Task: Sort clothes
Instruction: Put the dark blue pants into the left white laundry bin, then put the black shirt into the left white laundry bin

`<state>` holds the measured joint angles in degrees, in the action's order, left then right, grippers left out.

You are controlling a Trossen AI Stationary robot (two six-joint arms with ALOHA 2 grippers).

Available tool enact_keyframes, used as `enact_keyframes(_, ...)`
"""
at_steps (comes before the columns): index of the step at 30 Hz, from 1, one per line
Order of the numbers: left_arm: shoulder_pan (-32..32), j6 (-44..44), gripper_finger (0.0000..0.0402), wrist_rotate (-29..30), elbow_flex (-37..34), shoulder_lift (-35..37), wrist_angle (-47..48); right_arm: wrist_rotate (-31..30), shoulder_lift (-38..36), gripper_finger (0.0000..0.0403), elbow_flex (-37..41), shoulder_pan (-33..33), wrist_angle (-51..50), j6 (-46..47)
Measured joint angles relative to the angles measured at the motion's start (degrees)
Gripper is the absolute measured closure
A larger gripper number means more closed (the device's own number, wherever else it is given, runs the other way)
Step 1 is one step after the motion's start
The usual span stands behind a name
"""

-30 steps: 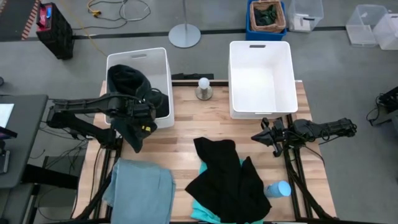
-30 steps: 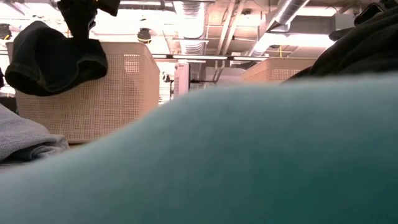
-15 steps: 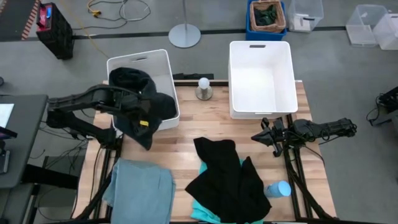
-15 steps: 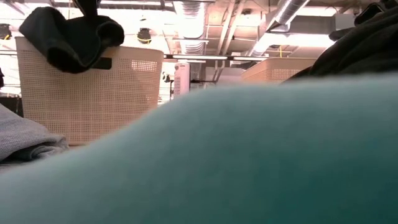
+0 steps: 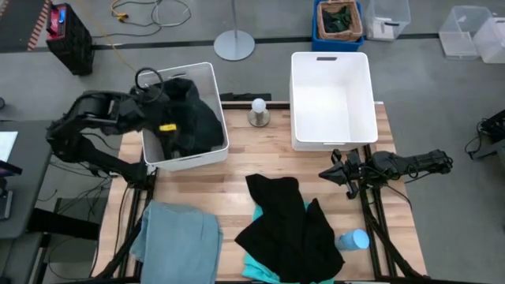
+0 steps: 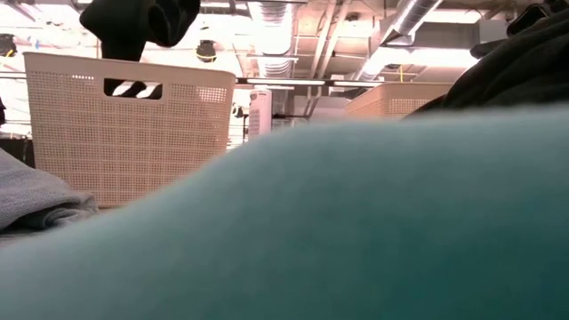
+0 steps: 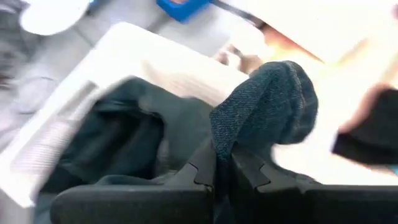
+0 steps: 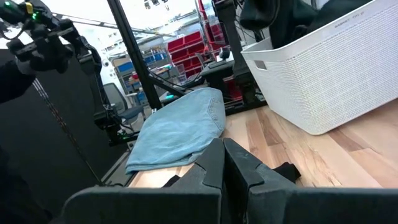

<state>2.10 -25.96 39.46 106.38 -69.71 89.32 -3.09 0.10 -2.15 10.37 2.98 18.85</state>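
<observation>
My left gripper (image 5: 167, 128) is up over the left white bin (image 5: 207, 72), shut on the dark teal-green garment (image 5: 193, 118). The low view shows that garment (image 6: 142, 22) bunched above the bin's rim. On the table lie the black garment (image 5: 288, 225), spread over the bright turquoise one (image 5: 256, 270), and the grey-blue garment (image 5: 180, 241), folded at the near left. My right gripper (image 5: 335, 173) waits shut and touching nothing, level near the right bin (image 5: 331, 99). My left gripper pinches a fold of the dark teal-green garment (image 7: 249, 124) between its two fingers (image 7: 205, 171); the fold bulges out past the fingertips. The fingers come from the table's left, slanting down. The rest of the cloth hangs slack into the left bin.
The right white bin has nothing in it. A small lamp-like stand (image 5: 258, 113) sits between the bins at the far edge. A light blue cylinder (image 5: 353, 239) lies near the right front. The turquoise cloth (image 6: 356, 231) fills most of the low view.
My left gripper has risen and drawn back toward the table's far left, over the left bin, tipping as it went. The dark teal-green garment, which hung outside the bin's near wall, has been lifted and now hangs over the bin's inside.
</observation>
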Motion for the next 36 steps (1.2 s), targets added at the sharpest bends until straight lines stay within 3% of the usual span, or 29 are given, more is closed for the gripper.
enact_keyframes(2, 0.9, 0.0, 0.0391, 2.9, -0.1, -0.2, 0.6, 0.0, 0.0, 0.0378, 0.0, 0.0, 0.0, 0.0)
enact_keyframes(8, 4.8, 2.0, 0.0385, 3.2, -6.2, -1.8, 0.5, 0.0, 0.0, 0.0378, 0.0, 0.0, 0.0, 0.0)
enact_keyframes(14, 9.6, 2.0, 0.0318, 2.2, -18.3, -1.9, -0.4, 0.0, 0.0, 0.0378, 0.0, 0.0, 0.0, 0.1)
enact_keyframes(18, 11.5, -0.2, 0.0262, -3.6, -22.9, -2.0, -1.0, 0.0, 0.0, 0.0378, 0.0, 0.0, 0.3, 0.2)
enact_keyframes(23, 10.0, 1.6, 0.0217, -8.1, -21.9, -0.2, -10.8, 0.0, 0.0, 0.0378, 0.0, 0.0, 5.0, 0.2)
enact_keyframes(27, 9.5, 2.9, 0.0209, -10.7, -19.8, 2.8, -21.0, 0.0, 0.0, 0.0378, 0.0, 0.0, 10.9, 0.2)
enact_keyframes(29, 9.5, 3.7, 0.0208, -15.2, -19.1, 4.3, -26.1, -0.2, 0.0, 0.0378, 0.0, 0.0, 13.8, 1.8)
enact_keyframes(33, 9.4, 3.2, 0.0208, -26.3, -18.9, 7.1, -34.0, -6.3, 0.0, 0.0378, 0.0, 0.0, 18.8, 12.7)
enact_keyframes(36, 8.6, 0.6, 0.0213, -29.4, -18.9, 7.8, -36.4, -6.9, 0.1, 0.0378, 0.0, 0.0, 20.1, 17.6)
